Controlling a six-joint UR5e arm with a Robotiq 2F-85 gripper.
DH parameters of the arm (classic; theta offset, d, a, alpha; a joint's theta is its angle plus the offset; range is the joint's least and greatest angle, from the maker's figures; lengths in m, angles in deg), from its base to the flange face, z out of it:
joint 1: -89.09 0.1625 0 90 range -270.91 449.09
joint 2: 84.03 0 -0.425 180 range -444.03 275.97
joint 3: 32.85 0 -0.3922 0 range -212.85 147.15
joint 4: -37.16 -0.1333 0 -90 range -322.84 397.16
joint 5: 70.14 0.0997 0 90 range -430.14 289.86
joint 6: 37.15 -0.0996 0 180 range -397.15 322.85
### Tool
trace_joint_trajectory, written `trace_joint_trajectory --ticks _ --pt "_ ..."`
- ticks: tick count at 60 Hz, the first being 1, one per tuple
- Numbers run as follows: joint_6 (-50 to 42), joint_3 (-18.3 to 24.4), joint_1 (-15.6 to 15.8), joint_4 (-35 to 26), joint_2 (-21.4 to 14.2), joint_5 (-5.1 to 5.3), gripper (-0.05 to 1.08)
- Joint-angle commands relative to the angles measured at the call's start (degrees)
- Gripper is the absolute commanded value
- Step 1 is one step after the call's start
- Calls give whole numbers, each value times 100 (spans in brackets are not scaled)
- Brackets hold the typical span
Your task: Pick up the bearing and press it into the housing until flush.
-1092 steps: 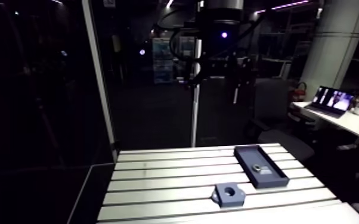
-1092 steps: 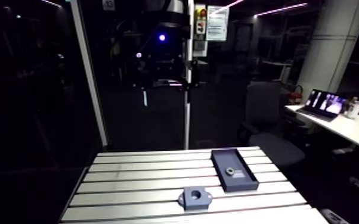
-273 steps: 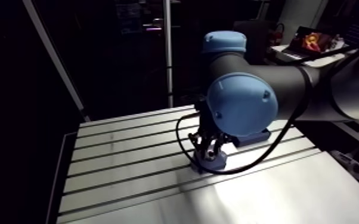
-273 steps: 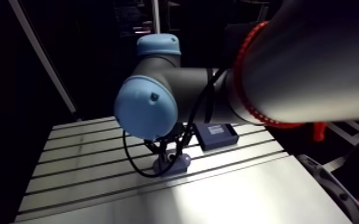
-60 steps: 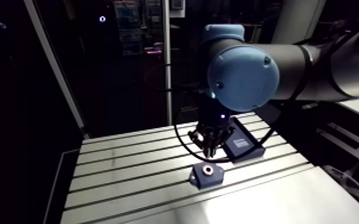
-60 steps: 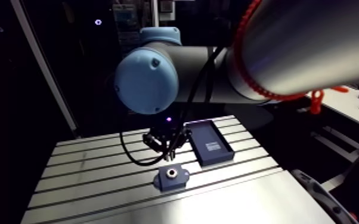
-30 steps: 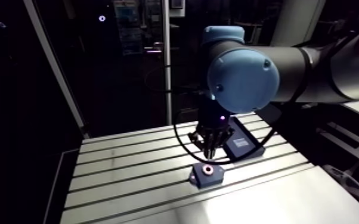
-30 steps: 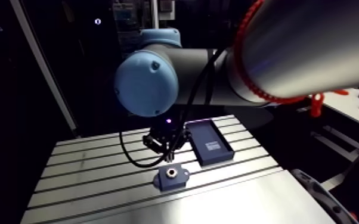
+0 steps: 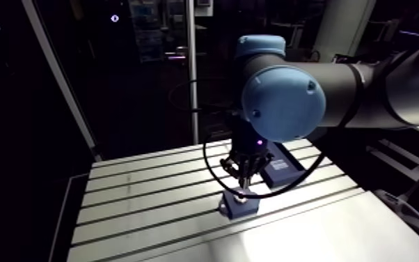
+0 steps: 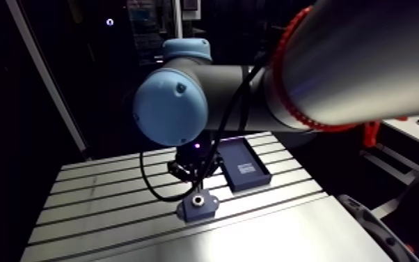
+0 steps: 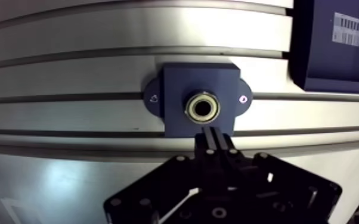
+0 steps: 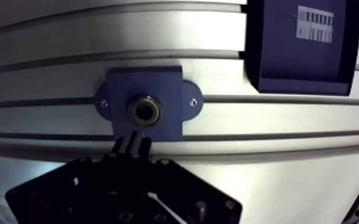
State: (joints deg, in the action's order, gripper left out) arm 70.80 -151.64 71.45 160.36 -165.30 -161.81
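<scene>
Gripper (image 11: 212,132), fingers pressed together on nothing, is hovering with bearing (image 11: 202,108) at its twelve o'clock, sitting in housing (image 11: 179,83) bore; pressing step judged in hand, next move calling for centred downward push until flush

You get a dim, soft arm view; glare whitens the near edge of the slotted aluminium bench (image 9: 136,202). Wrist view bright, slots bowed; black two-finger gripper (image 11: 213,138) underexposed.

The round metal bearing (image 11: 202,109) gleams; the dark-blue plastic-looking housing block (image 11: 179,89) is matt; the slotted aluminium table (image 11: 68,74) is smooth and satin.
</scene>
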Motion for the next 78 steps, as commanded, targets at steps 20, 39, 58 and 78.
trace_joint_trajectory --ticks 20,39,58,78 --pt "64 -77 -38 301 262 57 98" --pt "73 -79 -47 402 328 66 98" --pt "73 -131 -38 411 354 66 98" --pt "82 -158 -38 446 398 66 98"
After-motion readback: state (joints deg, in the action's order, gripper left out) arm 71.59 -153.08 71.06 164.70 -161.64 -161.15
